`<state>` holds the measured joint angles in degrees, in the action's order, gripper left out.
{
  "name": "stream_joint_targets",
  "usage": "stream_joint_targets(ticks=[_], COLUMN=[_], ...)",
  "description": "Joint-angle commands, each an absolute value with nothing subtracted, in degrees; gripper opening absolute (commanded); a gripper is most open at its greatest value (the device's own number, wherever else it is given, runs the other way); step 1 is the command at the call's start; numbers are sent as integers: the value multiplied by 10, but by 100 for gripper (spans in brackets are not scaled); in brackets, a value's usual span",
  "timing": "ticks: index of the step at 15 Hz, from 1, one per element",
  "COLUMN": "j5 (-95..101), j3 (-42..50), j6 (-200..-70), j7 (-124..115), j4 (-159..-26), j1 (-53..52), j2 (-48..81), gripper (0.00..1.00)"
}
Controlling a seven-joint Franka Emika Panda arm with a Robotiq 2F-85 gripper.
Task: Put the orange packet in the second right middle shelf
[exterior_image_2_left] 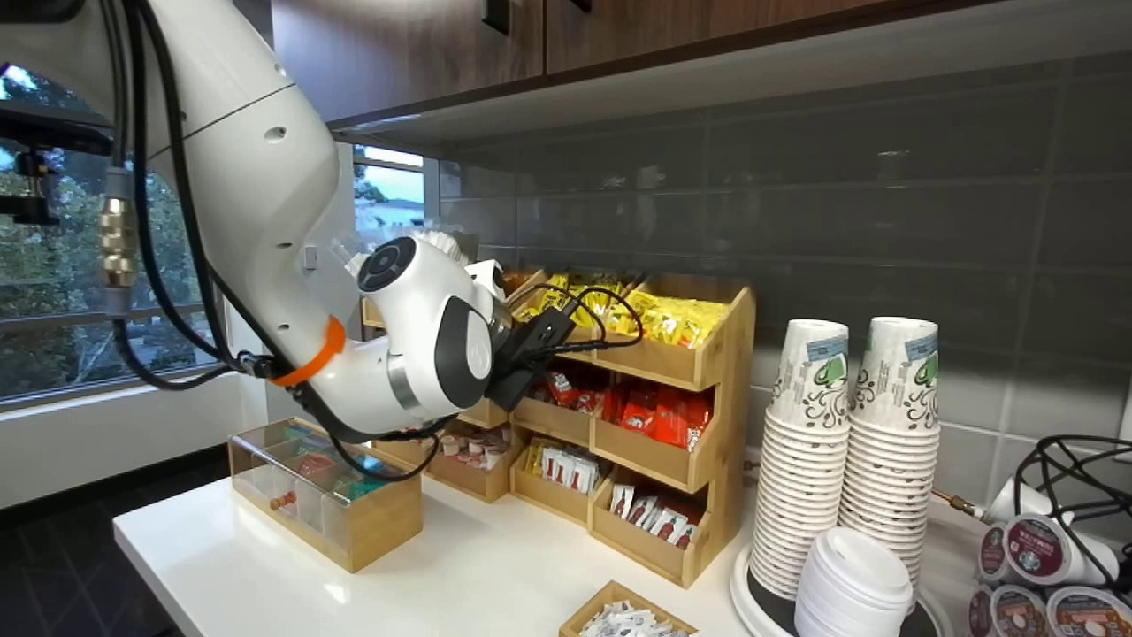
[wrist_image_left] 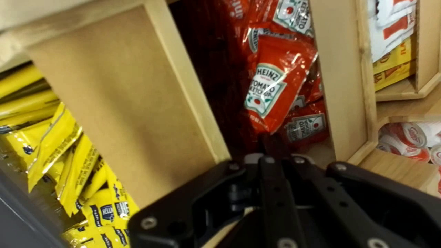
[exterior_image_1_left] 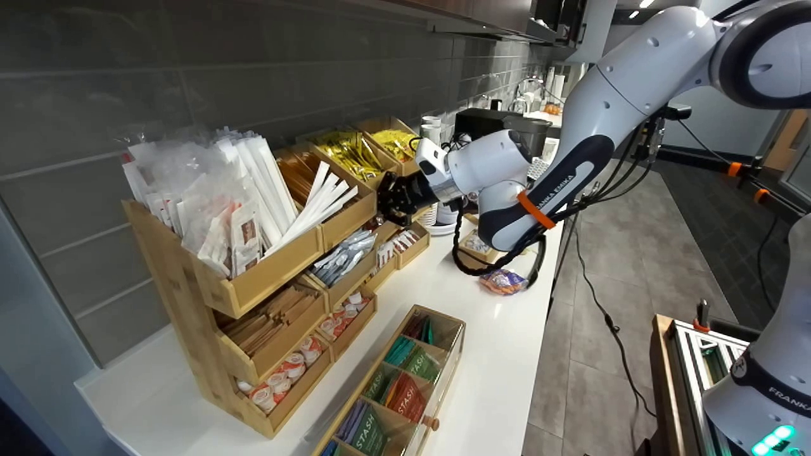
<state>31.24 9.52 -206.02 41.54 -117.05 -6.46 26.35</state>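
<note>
White counter (exterior_image_2_left: 495,566), dark grey tiled wall (exterior_image_2_left: 884,230) behind it, and a light-wood three-tier rack (exterior_image_2_left: 732,425) stuffed with condiments. The gripper (wrist_image_left: 272,144) is right up at the front of the rack, at the mouth of its middle-tier ketchup bin (wrist_image_left: 344,79), the one above the white and yellow packets (wrist_image_left: 389,38). The orange-red packet (wrist_image_left: 275,82) (Heinz label readable) is at that same bin, lower end right by the fingertips. Those look close together, but honestly I can't tell if they're pinching it or it's just lying on the other ketchups (wrist_image_left: 306,125). Yellow sachets (exterior_image_2_left: 676,318) sit in the rack's top tier, a low wooden box (exterior_image_2_left: 380,535) in front of the rack, paper cup stacks (exterior_image_2_left: 803,478) beside it.
</note>
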Motion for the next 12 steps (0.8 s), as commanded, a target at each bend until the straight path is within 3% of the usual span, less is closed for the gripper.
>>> stream_joint_targets(ticks=[1,12], j5=[266,200], j3=[116,115], j6=[-2096,-2119], j7=[431,424], j4=[-1163,-1160], j1=[-89,-108], j2=[285,313], gripper=[0,0])
